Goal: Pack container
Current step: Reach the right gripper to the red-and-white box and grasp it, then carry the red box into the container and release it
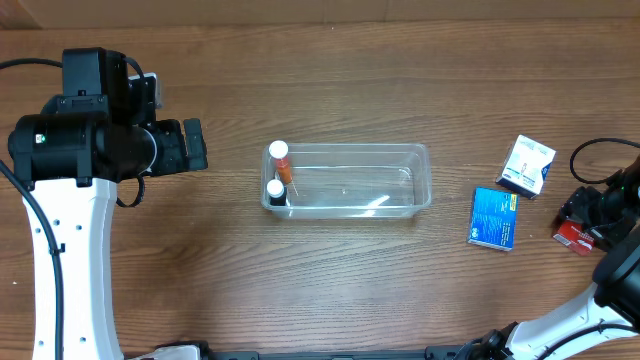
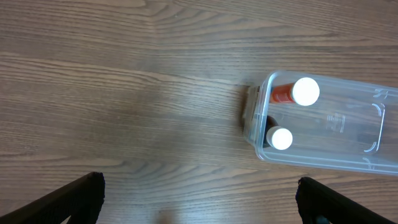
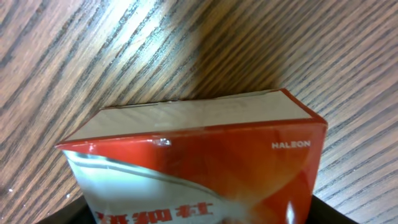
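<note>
Container (image 1: 380,180): we are seeing it midway between the counter's left and right edges, with an orange bottle (image 1: 279,152) and a dark bottle (image 1: 275,188) standing in its left end.
Left gripper (image 2: 199,190): spread wide, hovering toward the left edge, carrying nothing.
Right gripper (image 1: 588,222): sitting at the right edge against a red box (image 3: 199,168); we cannot tell whether it is pinching it.

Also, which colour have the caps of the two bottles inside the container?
Both caps are white; clearest in the left wrist view.
</note>
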